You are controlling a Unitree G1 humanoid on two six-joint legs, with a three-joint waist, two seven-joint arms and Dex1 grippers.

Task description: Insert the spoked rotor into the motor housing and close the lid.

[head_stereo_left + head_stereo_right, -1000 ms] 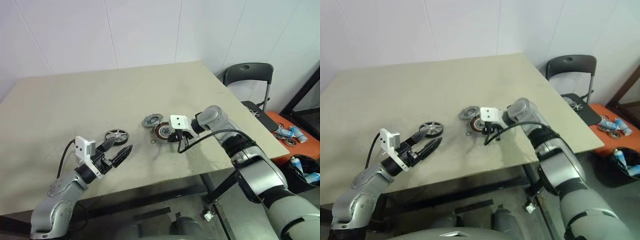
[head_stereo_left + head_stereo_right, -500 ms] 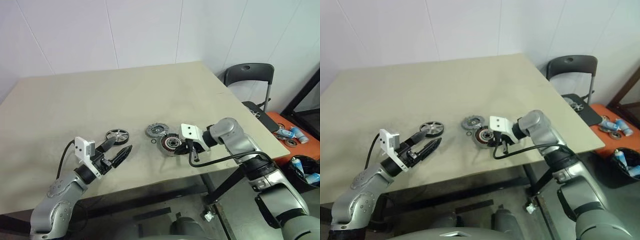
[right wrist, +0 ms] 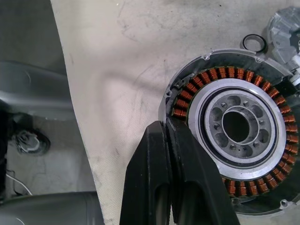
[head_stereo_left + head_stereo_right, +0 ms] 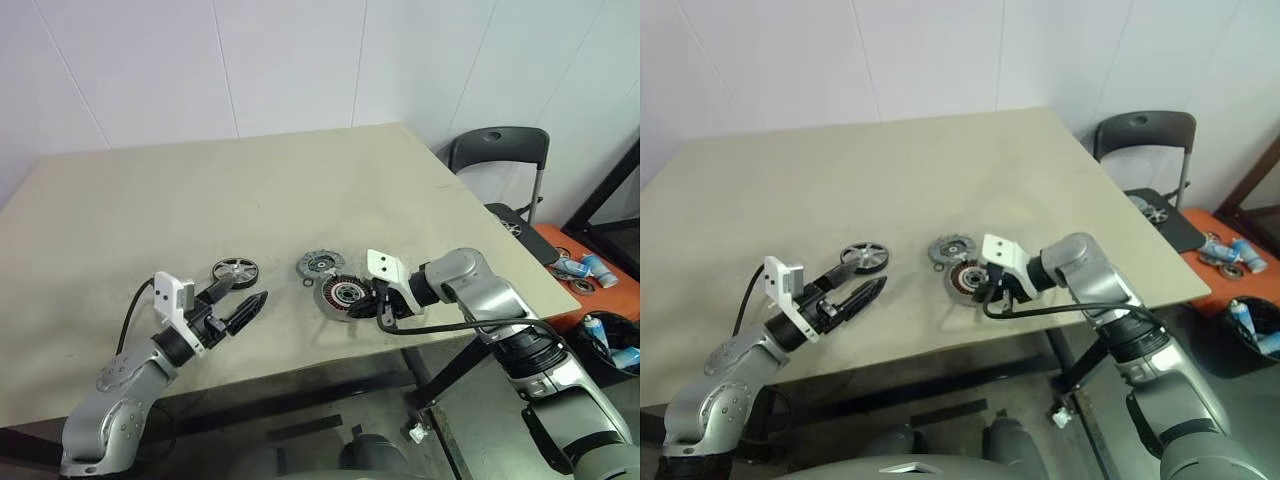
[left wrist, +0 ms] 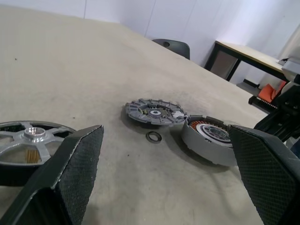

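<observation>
Copper-wound motor housing point(image 4: 345, 296) sits steadied by your closed, empty right gripper point(image 3: 168, 129); bring the wide-open, empty left gripper point(image 4: 243, 303) squarely over the spoked rotor point(image 4: 233, 271).

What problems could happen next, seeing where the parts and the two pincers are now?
1. The right pincer, shut, sits at the rim of the motor housing; a further nudge could push it toward the near table edge.
2. The small loose ring lies between the housing and the lid, so a sliding part might knock it away.
3. The left pincer is open beside the spoked rotor; a poorly aimed grasp might shove the rotor instead.
</observation>
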